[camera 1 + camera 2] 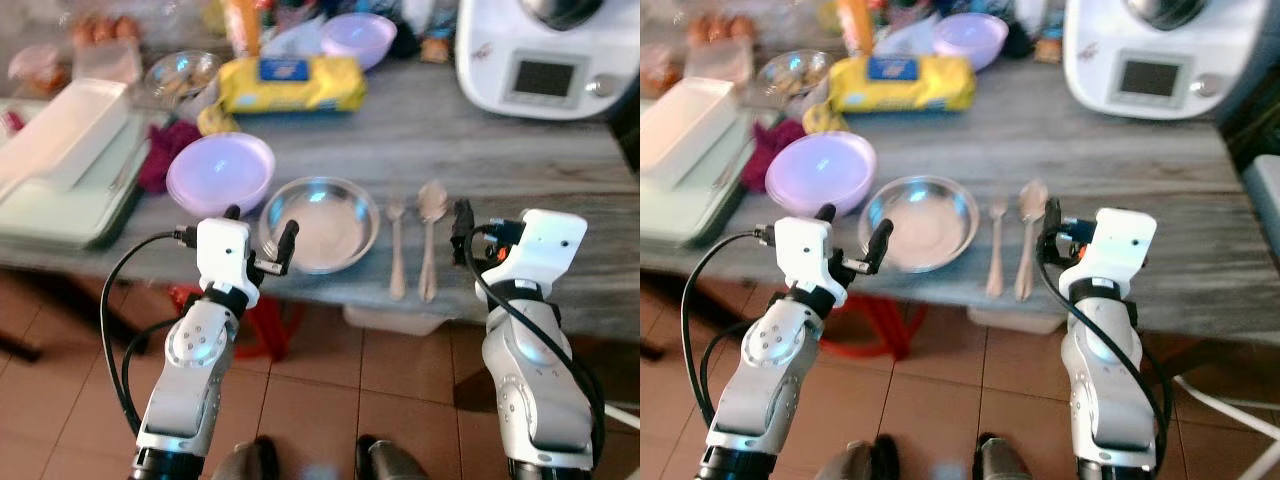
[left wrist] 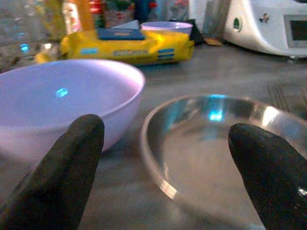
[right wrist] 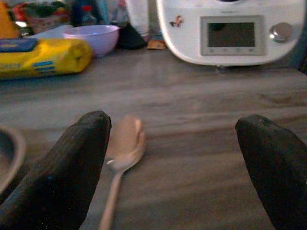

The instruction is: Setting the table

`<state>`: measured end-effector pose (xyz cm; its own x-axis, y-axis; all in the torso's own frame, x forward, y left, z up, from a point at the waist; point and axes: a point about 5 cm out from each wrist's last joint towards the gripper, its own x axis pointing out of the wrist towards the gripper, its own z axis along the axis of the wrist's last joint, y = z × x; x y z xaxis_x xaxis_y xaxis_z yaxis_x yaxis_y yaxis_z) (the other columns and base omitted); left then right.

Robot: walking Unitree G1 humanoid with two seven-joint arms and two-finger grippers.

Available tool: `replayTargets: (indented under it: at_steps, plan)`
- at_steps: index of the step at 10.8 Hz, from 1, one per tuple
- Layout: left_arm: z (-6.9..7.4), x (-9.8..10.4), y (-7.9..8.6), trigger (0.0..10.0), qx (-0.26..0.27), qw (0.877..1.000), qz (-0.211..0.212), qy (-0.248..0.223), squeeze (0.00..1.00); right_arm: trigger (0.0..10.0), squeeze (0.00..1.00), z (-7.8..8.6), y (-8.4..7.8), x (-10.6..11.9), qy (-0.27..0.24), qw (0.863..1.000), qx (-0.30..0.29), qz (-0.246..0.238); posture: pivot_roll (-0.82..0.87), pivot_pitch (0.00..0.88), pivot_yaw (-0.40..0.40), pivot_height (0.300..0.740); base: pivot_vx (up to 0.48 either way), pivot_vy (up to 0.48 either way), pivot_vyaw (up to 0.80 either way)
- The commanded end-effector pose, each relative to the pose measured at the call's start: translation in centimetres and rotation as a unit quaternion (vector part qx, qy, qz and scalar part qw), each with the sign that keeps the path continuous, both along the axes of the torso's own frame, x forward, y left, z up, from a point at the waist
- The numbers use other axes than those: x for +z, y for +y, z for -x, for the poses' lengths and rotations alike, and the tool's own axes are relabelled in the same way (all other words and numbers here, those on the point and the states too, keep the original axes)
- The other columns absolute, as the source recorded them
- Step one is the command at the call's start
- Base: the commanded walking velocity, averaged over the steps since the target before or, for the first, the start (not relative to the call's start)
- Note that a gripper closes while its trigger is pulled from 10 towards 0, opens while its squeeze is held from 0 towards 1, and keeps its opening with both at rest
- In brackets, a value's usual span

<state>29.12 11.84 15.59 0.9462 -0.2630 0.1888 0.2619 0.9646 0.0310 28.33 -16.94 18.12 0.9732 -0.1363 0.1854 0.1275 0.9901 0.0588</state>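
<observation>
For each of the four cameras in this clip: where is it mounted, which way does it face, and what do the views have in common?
Left eye view: on the head, looking forward and down at the table; both silver arms show, left gripper open, right gripper.
Right eye view: the stereo twin, same scene.
Left wrist view: looks along its two black fingers at the steel plate and lilac bowl.
Right wrist view: looks along its open fingers at the spoon and white appliance.
Shared: both wrist views show the yellow packet.
</observation>
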Motion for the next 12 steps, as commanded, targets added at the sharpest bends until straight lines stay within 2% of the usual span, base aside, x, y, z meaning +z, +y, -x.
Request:
replayTargets:
  at_steps: [1, 6, 8, 10, 12]
  plan:
    - [0.1, -0.4, 0.1, 10.0, 0.005, 1.0, -0.003, 0.006, 0.0, 10.0, 0.0, 0.2, -0.1, 0.1, -0.006, 1.0, -0.007, 0.005, -0.17, 0.178, 0.021, 0.74, -0.277, 0.0, 0.0]
    - [0.0, -0.6, 0.3, 10.0, 0.005, 1.0, -0.013, 0.009, 0.0, 10.0, 0.0, 0.3, -0.4, -0.1, -0.001, 1.0, -0.012, 0.005, -0.17, 0.174, 0.025, 0.74, -0.277, 0.0, 0.0]
    - [0.0, -0.7, 0.9, 10.0, 0.014, 1.0, -0.021, 0.007, 0.0, 10.0, 0.0, 0.8, -0.6, -0.2, -0.002, 1.0, -0.012, 0.015, -0.17, 0.168, 0.027, 0.74, -0.277, 0.0, 0.0]
    - [0.7, -1.6, 3.3, 10.0, 0.06, 0.997, -0.033, 0.02, 0.0, 10.0, 0.0, 3.4, -1.7, -1.7, 0.017, 0.998, -0.003, 0.057, -0.14, 0.166, 0.026, 0.74, -0.261, 0.0, 0.0]
    - [2.7, -3.5, 4.2, 10.0, 0.063, 0.995, -0.055, 0.048, 0.0, 10.0, 0.0, 5.3, -2.5, -3.1, 0.042, 0.996, 0.0, 0.083, -0.14, 0.165, 0.025, 0.74, -0.126, 0.0, 0.0]
